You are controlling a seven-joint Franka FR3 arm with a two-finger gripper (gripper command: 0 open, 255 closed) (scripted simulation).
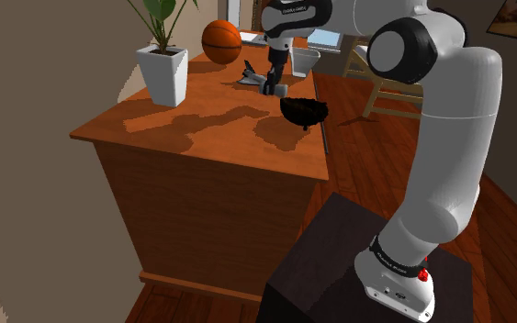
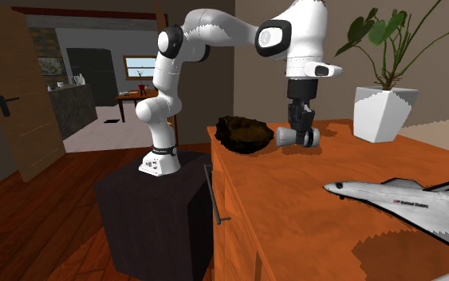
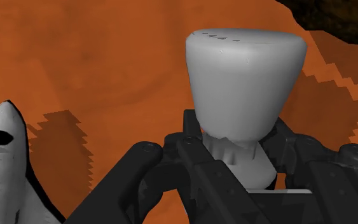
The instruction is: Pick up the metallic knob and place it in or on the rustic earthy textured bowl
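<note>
Your gripper (image 2: 298, 140) clasps grey knob (image 2: 313, 137), just right of dark bowl (image 2: 245, 132) on orange cabinet top (image 2: 310, 199). Potted plant (image 2: 384, 113) further right; toy shuttle (image 2: 402, 203) in foreground.

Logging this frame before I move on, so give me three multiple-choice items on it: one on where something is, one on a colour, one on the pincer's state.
1. In the second exterior view, on which side of the pincer does the dark bowl lie? A left; B right; C directly beneath.
2. What colour is the knob? A red; B grey; C green.
3. The pincer is: A open; B shut on nothing; C shut on the knob.
Answers: 1 A, the bowl sits to its left in that view; 2 B, it is drawn plain grey; 3 C, the wrist view shows the knob clasped at its narrow end.
</note>
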